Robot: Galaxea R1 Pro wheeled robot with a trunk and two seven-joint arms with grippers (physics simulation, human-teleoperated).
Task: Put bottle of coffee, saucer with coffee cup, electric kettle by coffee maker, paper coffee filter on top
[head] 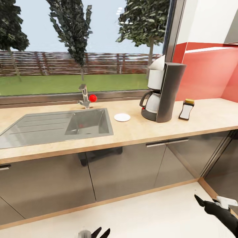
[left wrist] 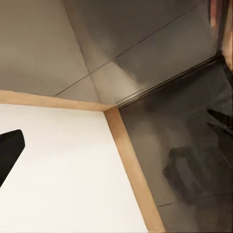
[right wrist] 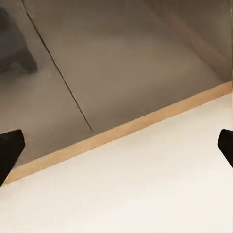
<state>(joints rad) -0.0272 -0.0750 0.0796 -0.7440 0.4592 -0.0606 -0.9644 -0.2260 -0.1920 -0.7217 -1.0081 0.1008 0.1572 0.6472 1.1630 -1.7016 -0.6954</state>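
from the head view i am looking at the kitchen countertop point(head: 132, 132), a long beige surface over glossy grey cabinet fronts point(head: 125, 172). the coffee maker point(head: 163, 92) is standing on it by the window point(head: 82, 46), the bottle of coffee point(head: 186, 109) just beside it toward the red wall point(head: 208, 76). the saucer point(head: 122, 117) is lying flat between the coffee maker and the sink point(head: 59, 125), and a tap with a red knob point(head: 86, 98) is rising behind the basin. my left fingers point(head: 100, 232) are showing low above the pale floor point(head: 138, 215); my right fingers point(head: 211, 205) are hanging low too, well below the surface.

in the left wrist view one dark fingertip point(left wrist: 9, 150) is showing over the floor and a wooden plinth point(left wrist: 131, 170); i cannot tell its spread.

in the right wrist view my fingers point(right wrist: 9, 150) are standing wide apart, holding nothing, over the plinth.
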